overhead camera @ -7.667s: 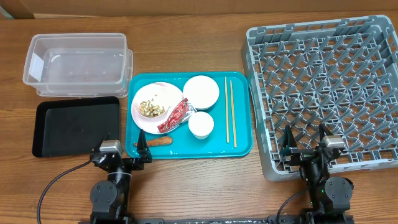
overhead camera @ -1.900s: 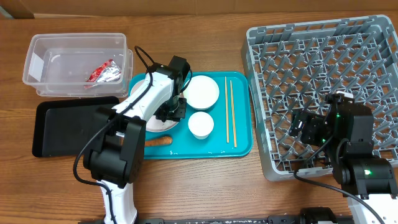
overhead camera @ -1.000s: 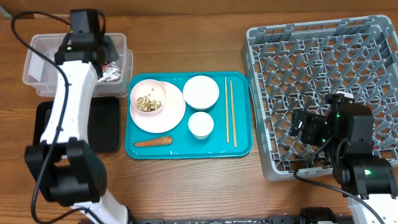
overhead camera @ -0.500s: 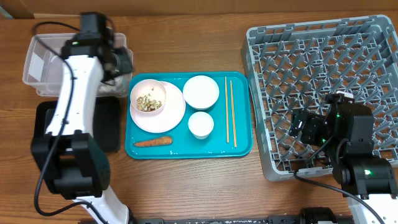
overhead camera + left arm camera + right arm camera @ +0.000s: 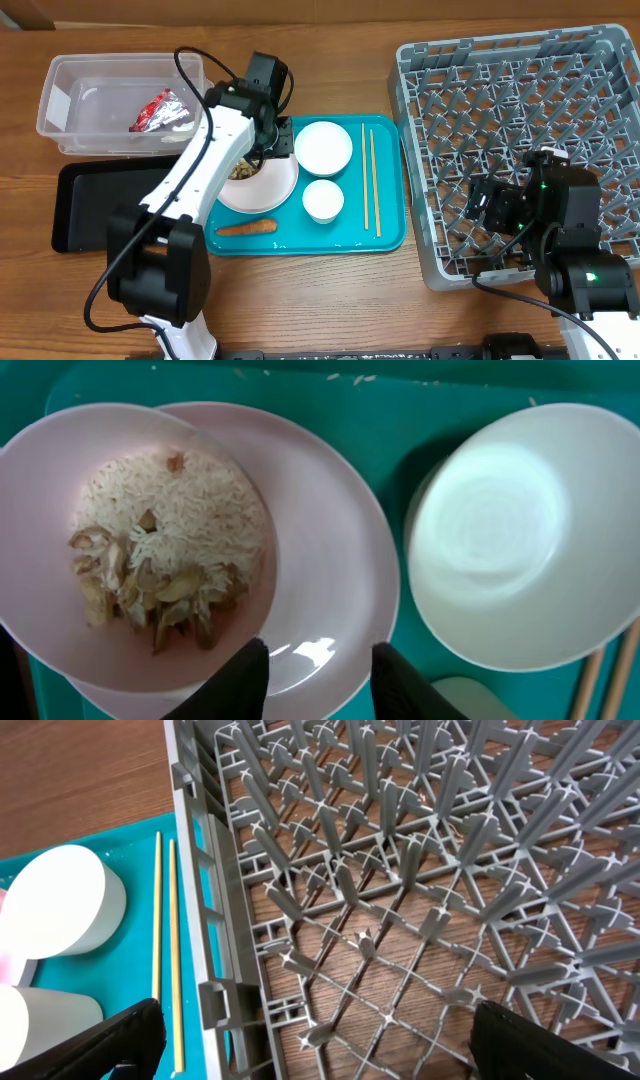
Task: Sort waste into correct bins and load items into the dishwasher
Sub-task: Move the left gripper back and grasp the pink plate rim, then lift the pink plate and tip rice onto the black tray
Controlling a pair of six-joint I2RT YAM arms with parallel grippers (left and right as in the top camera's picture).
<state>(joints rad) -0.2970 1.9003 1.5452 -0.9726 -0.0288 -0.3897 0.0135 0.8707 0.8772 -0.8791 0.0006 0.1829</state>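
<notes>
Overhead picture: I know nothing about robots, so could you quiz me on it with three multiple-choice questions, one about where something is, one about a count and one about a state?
1. Where is the foil wrapper? A in the clear tub; B on the floor; C in a drawer.
2. How many chopsticks lie on the teal tray? A one; B two; C four.
3. What state is the dish rack in? A full of dishes; B holding no dishes; C tipped on its side.
Answers: 1 A, the wrapper lies inside the tub's walls. 2 B, two thin sticks lie side by side. 3 B, only bare pegs and lattice show.
</notes>
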